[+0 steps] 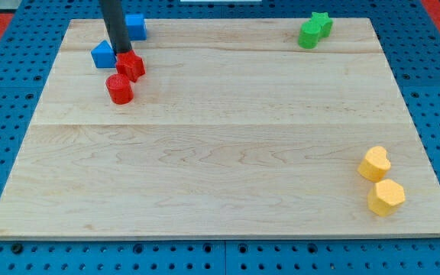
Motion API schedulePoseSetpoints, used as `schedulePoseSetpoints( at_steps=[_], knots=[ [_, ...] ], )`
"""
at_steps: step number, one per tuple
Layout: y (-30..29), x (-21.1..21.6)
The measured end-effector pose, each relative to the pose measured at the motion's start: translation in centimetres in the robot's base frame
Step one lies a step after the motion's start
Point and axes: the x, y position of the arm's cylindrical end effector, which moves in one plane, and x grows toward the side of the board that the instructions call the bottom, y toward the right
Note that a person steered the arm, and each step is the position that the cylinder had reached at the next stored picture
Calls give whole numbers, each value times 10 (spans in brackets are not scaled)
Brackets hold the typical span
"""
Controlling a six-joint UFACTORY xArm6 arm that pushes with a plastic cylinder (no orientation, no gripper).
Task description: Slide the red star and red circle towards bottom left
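The red star [131, 66] lies near the view's top left of the wooden board [220, 153]. The red circle [119, 88] sits just below and left of it, touching or nearly touching. My tip [121, 52] stands at the star's upper left edge, between the star and a blue block [103, 55]. The dark rod rises from there out of the view's top.
A second blue block [135, 26] lies at the top edge behind the rod. A green star [321, 23] and a green circle [308, 35] sit at the top right. A yellow heart [375, 163] and a yellow hexagon [386, 197] sit at the bottom right.
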Motion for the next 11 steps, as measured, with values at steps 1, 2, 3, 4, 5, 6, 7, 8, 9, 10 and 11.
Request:
schedulePoseSetpoints(
  at_steps=[1, 2, 3, 4, 5, 6, 7, 8, 9, 10, 11],
  knots=[
    [3, 27],
    [-5, 53],
    [-19, 64],
    [-21, 53],
    [-16, 53],
    [26, 54],
    [39, 66],
    [37, 84],
    [21, 96],
    [-4, 109],
    [-20, 126]
  ],
)
